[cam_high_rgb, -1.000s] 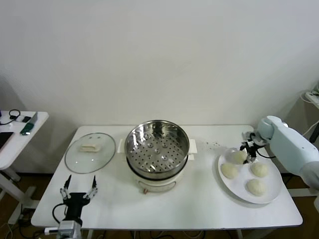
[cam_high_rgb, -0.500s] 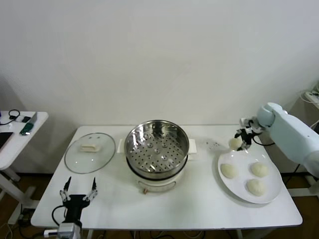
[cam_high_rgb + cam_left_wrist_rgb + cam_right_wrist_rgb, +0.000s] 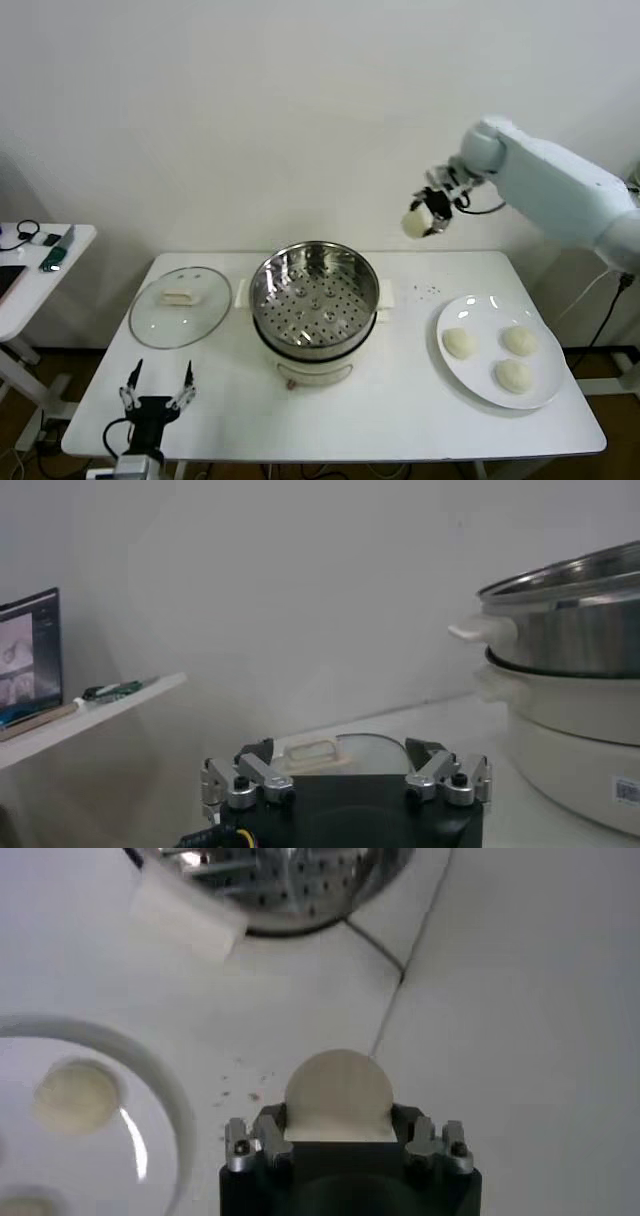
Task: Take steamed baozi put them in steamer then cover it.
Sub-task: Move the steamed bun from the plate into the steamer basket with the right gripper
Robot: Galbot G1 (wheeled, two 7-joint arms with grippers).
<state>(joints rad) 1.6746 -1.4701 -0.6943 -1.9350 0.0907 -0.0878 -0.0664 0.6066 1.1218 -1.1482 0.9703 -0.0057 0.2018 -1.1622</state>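
Note:
My right gripper (image 3: 428, 215) is shut on one cream-white baozi (image 3: 414, 223) and holds it high in the air, right of the steamer (image 3: 314, 296). In the right wrist view the baozi (image 3: 338, 1094) sits between the jaws, with the steamer's rim (image 3: 300, 888) beyond. Three baozi (image 3: 459, 343) lie on the white plate (image 3: 470, 385) at the right. The steel steamer stands open mid-table, its perforated tray empty. The glass cover (image 3: 181, 305) lies flat to its left; it shows in the left wrist view (image 3: 320, 752). My left gripper (image 3: 156, 388) is open near the table's front left edge.
A side table (image 3: 40, 270) with small devices stands at the far left. A white wall is close behind the table. The steamer's white handle tab (image 3: 385, 296) sticks out toward the plate.
My right gripper lifted a baozi off the plate and carried it up and left toward the steamer. The plate now holds three. The left arm has not moved.

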